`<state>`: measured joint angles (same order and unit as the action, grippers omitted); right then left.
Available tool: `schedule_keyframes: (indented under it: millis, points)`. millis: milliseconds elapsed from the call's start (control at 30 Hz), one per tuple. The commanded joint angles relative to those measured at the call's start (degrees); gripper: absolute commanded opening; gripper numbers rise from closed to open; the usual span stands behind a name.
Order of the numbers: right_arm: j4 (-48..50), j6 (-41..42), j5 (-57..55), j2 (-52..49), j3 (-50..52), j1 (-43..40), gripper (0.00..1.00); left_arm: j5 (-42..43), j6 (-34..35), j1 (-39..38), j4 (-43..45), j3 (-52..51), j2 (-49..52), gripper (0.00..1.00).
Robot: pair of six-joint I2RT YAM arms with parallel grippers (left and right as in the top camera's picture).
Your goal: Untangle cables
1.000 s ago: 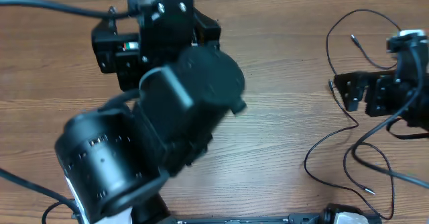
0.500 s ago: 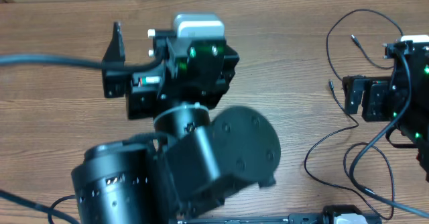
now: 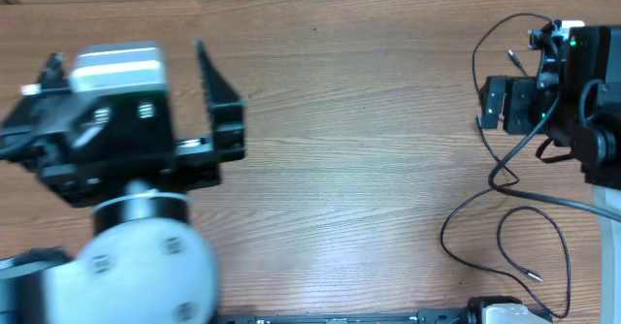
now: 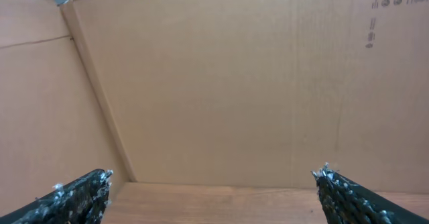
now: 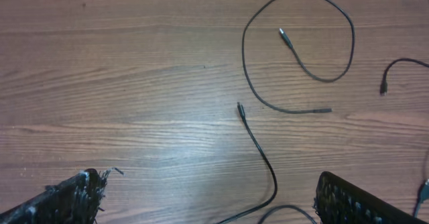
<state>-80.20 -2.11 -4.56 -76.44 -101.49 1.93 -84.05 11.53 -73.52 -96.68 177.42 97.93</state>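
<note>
1. At the left, the left gripper (image 4: 211,187) has its jaws spread wide and holds nothing. Its wrist camera looks only at a plain brown cardboard wall (image 4: 221,83), so this arm is well apart from the work.
2. The middle of the brown wood-grain table (image 3: 359,149) carries no wire. All the thin black flexible cables (image 3: 442,237) lie on the right side, near the right arm.
3. In the right wrist view, one thin cable curls into an open ring (image 5: 243,49) with both its small plug ends free. It crosses no other wire there, so I judge this one separated.
4. Just below it, a second thin wire (image 5: 258,143) starts at a plug tip near the ring and runs down between the fingers. It lies beside the ring without touching it.
5. The right gripper (image 5: 208,187) hovers above the table with its jaws wide apart, gripping nothing.
6. At the far right, a third wire end (image 5: 402,62) enters the view, apart from the others.
7. From above, the lower loops look like one cable that lies open without crossing itself. My judgement: the task is partly done, with those lower loops already lying apart.
</note>
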Motion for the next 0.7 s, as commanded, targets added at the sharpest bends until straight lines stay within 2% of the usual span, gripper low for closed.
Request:
schedule_keyframes:
  millis: [0,233,333,500,667]
  points:
    - [0.50,0.63,0.79,0.28,-0.85,0.26,1.00,1.55,-1.49,0.00,-0.09,0.09,-0.33,0.99]
    - [1.27,0.66,0.83,0.28,-0.85,0.26,1.00,0.70,-2.23,0.72,1.64,0.09,-1.01,1.00]
    - [1.46,0.61,1.70,0.28,-0.85,0.26,1.00,2.45,-6.01,0.87,3.63,0.09,-1.49,1.00]
    - [1.86,0.61,2.10,0.28,-0.85,0.26,1.00,22.45,-17.31,0.92,4.81,0.09,-3.82,1.00]
    - [2.16,0.61,2.10,0.28,-0.85,0.26,1.00,25.66,-19.10,3.06,6.56,0.11,-4.83,1.00]
